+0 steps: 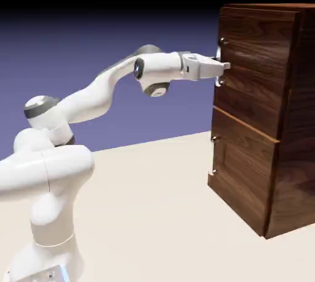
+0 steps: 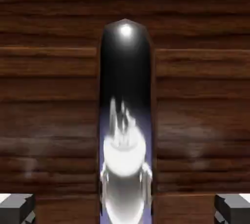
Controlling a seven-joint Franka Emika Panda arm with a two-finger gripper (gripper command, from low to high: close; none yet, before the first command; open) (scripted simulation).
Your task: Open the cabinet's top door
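In the exterior view, the white robot arm [image 1: 92, 99] is rising on the left, well apart from the cabinet [image 1: 301, 127], and is reaching across the pale tabletop [image 1: 147, 195] toward the cabinet's front. Farther right, the gripper [image 1: 225, 66] is pointing at the cabinet's upper front, its fingers sitting right by the upper handle [image 1: 219, 52]. That silver bar is standing upright along the cabinet's upper front, near the edge farther to the left, and is partly hiding behind the fingers. Below it on the cabinet, the lower handle [image 1: 212, 155] is running upright too. Going right, the top door [image 1: 261, 47] is forming the cabinet's upper front and is lying closed, while the lower door [image 1: 243, 170] is filling the cabinet's front beneath it. At the far right, the cabinet's dark side wall is facing the camera. In the hand view, one grey fingertip is showing at the left before the cabinet's wood, the shiny upper handle is running up the middle, and the other fingertip is showing at the right; the gripper is standing released, its fingertips keeping wide apart and gripping nothing.
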